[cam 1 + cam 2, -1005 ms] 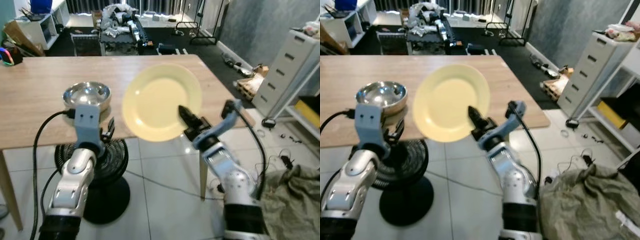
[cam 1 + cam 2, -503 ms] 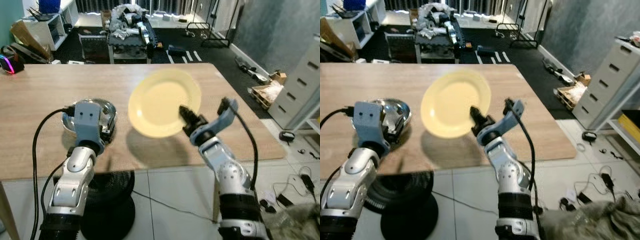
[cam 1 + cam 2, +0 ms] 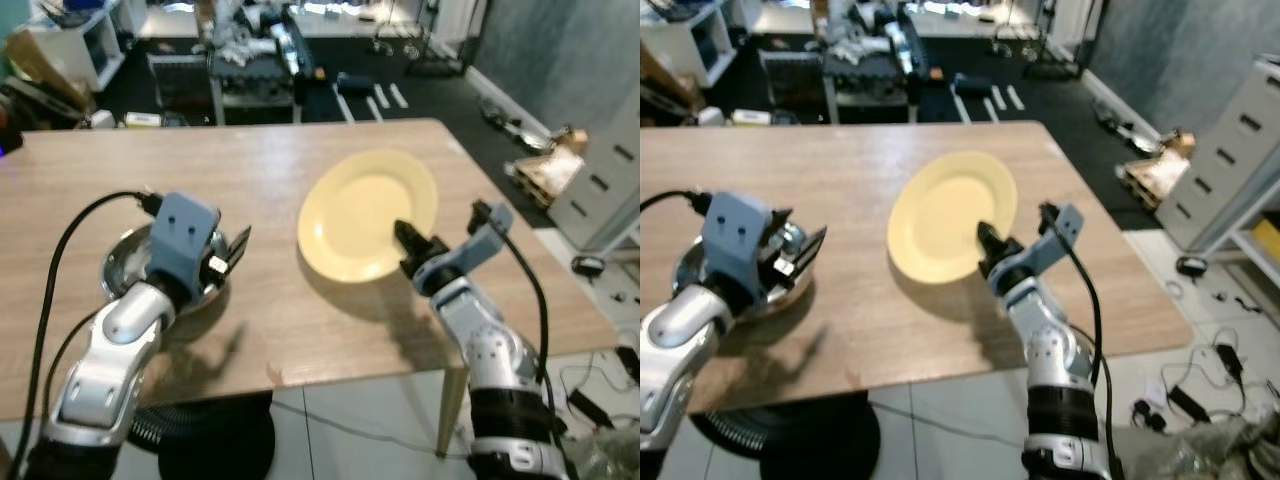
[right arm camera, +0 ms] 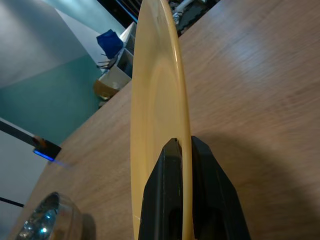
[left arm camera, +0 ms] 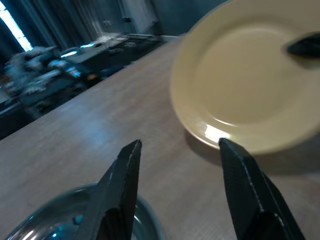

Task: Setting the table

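Observation:
A pale yellow plate (image 3: 362,210) hangs just above the wooden table (image 3: 250,170), towards its right side. My right gripper (image 3: 409,243) is shut on the plate's near rim; in the right wrist view its fingers (image 4: 172,200) pinch the plate (image 4: 157,125) edge-on. A shiny steel bowl (image 3: 135,265) rests on the table at the left. My left gripper (image 3: 232,252) is open over the bowl's right side, holding nothing. The left wrist view has the bowl (image 5: 75,220) below the open fingers (image 5: 127,185) and the plate (image 5: 245,85) beyond them.
The table's near edge (image 3: 300,375) runs across the front, with a black fan base (image 3: 200,445) on the tiled floor beneath. Grey drawers (image 3: 1230,150) stand to the right. A cluttered rack (image 3: 250,50) is behind the table.
The camera has moved closer over the table. The plate, held by my right gripper, now sits lower and flatter over the right side. The left gripper is at the bowl's right side.

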